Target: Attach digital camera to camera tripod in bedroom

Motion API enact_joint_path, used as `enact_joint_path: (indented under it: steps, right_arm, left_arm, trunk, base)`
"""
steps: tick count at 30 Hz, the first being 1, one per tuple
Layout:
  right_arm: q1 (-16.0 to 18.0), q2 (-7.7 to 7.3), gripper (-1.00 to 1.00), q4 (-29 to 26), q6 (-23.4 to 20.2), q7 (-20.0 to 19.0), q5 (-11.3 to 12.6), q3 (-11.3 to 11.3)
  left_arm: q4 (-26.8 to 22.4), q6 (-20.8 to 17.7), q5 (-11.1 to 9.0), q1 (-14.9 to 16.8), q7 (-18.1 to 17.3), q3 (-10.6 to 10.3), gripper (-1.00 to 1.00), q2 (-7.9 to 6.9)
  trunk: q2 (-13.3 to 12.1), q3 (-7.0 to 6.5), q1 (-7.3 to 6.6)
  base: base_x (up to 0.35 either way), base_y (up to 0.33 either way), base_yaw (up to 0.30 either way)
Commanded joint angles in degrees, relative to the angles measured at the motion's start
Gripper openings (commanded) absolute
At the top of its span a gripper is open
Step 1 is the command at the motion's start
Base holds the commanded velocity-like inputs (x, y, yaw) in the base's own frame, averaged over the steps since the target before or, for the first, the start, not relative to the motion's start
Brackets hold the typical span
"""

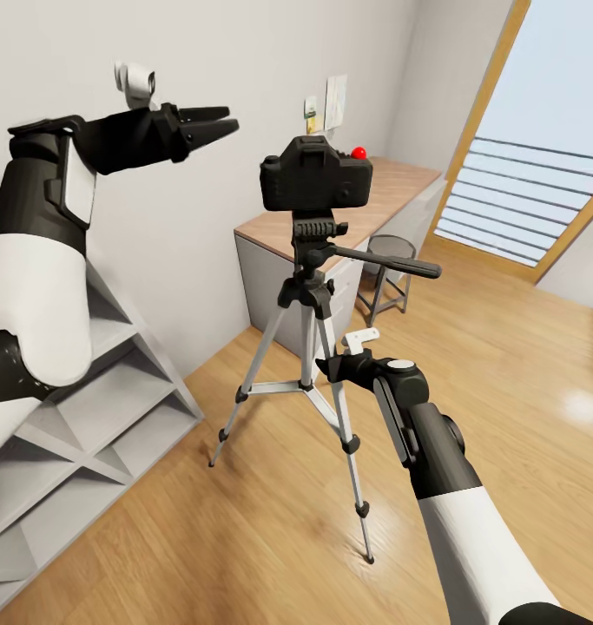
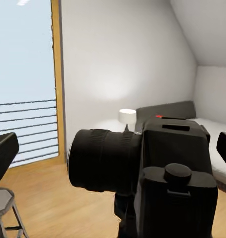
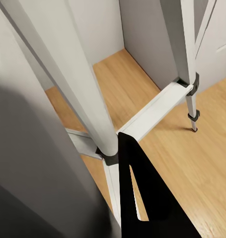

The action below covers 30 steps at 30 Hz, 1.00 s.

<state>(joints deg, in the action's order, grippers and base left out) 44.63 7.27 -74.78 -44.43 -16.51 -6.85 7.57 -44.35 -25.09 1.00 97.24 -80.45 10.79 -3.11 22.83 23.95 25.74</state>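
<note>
Bedroom: wood plank floor (image 1: 504, 347), white cube shelving (image 1: 114, 408) at 8 o'clock, desk (image 1: 383, 195) against wall at 1 o'clock.
Camera tripod (image 1: 309, 347) upright at centre, three legs on floor.
Digital camera (image 1: 315, 178) sits on tripod head, level, red dot at its 2 o'clock. Looks mounted; can't confirm lock.
Left tool (image 1: 211, 123) at 10 o'clock of camera, apart from it, fingers spread, released, empty.
Right tool (image 1: 335, 360) against tripod leg, low; clenched or not, can't tell.
Left to do: withdraw arms.
</note>
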Motion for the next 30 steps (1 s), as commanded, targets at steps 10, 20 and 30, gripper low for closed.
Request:
enact_joint_path:
  steps: [10,20,30]
  right_arm:
    - [0.02,0.02,-1.00,3.06,-0.22,-0.45,-0.89,0.01]
    - [0.02,0.02,-1.00,3.06,-0.25,-0.49,-0.85,-0.01]
    - [0.01,0.15,-1.00,3.06,-0.25,-0.53,-0.80,0.05]
  left_arm:
    - [8.14,-2.35,0.34,-3.63,0.00,0.54,1.00,-2.72]
    - [31.72,-7.21,0.69,-11.47,8.09,0.55,1.00,-9.05]
    - [43.19,1.73,0.18,-21.39,25.83,0.52,1.00,-12.42]
  trunk:
    - [0.09,0.10,0.04]
    - [0.09,0.10,0.04]
    - [0.09,0.10,0.04]
  base:
    - [0.000,0.000,0.000]
    - [0.000,0.000,0.000]
    - [0.000,0.000,0.000]
